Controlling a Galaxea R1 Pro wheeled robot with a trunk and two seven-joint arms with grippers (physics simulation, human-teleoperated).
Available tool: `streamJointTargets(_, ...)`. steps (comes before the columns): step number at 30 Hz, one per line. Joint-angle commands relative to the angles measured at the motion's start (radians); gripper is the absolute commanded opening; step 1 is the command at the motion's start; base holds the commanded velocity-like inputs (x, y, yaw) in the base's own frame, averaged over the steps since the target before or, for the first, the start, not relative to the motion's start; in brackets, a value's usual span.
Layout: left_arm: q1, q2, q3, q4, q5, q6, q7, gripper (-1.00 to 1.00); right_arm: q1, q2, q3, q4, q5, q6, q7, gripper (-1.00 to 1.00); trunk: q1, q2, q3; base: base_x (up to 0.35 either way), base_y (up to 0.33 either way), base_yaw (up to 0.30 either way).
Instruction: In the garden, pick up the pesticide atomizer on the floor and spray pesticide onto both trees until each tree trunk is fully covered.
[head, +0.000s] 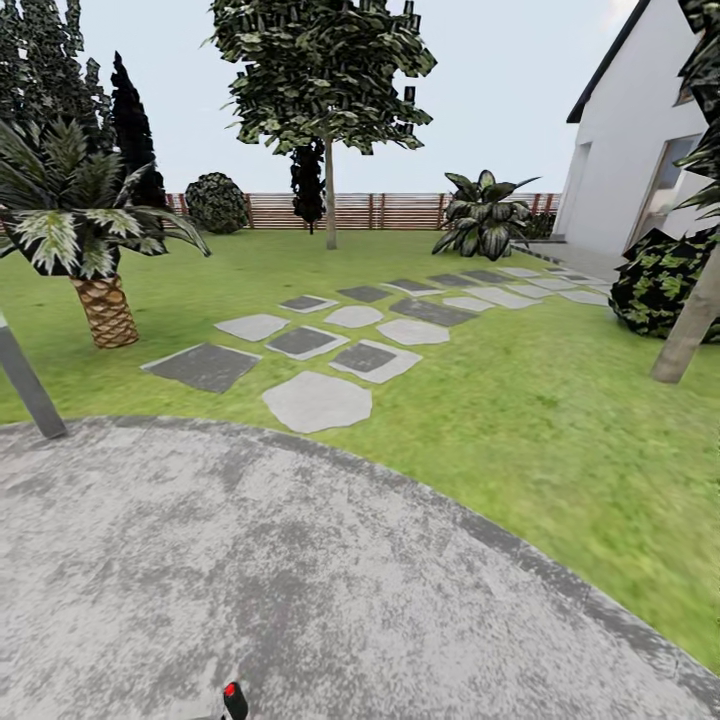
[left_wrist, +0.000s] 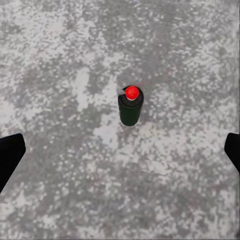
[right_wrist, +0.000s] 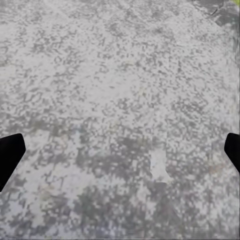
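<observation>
1. Mottled grey paving (head: 300, 570) spreads across the foreground of the head view, curving against a green lawn (head: 560, 440) crossed by grey stepping stones (head: 316, 401).
2. Beyond the lawn, a reddish-brown slatted fence (head: 400, 210) closes the garden, with a white house (head: 625, 150) at the right.
3. One tree (head: 329, 190) with a straight bare trunk stands near the fence; a second, tilted trunk (head: 690, 325) rises at the right edge beside a dark shrub (head: 660, 285).
4. A short palm (head: 100, 290) stands at the left.
5. The pesticide atomizer (left_wrist: 131, 106), a dark bottle with a red cap, stands upright on the paving, at the bottom edge of the head view.
6. The left tool (left_wrist: 120, 150) hangs above the atomizer, fingers spread wide apart, touching nothing.
7. The right tool (right_wrist: 120, 150) likewise stands spread wide over bare paving.
</observation>
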Motion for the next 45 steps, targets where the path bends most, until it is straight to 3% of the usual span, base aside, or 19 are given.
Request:
streamJointTargets(1,-0.001,0.000,0.000,0.001,0.008,-0.003,0.000,1.00,-0.001,0.000,-0.001,0.001,0.006,-0.003,0.001,1.00,0.000,0.000,-0.001,0.151,-0.299,0.000)
streamJointTargets(19,-0.001,0.000,0.000,0.001,0.008,-0.003,0.000,1.00,-0.001,0.000,-0.001,0.001,0.006,-0.003,0.001,1.00,0.000,0.000,-0.001,0.123,-0.306,0.013)
streamJointTargets(45,-0.001,0.000,0.000,0.001,0.008,-0.003,0.000,1.00,-0.001,0.000,-0.001,0.002,0.006,-0.003,0.001,1.00,0.000,0.000,-0.001,0.104,-0.250,0.267)
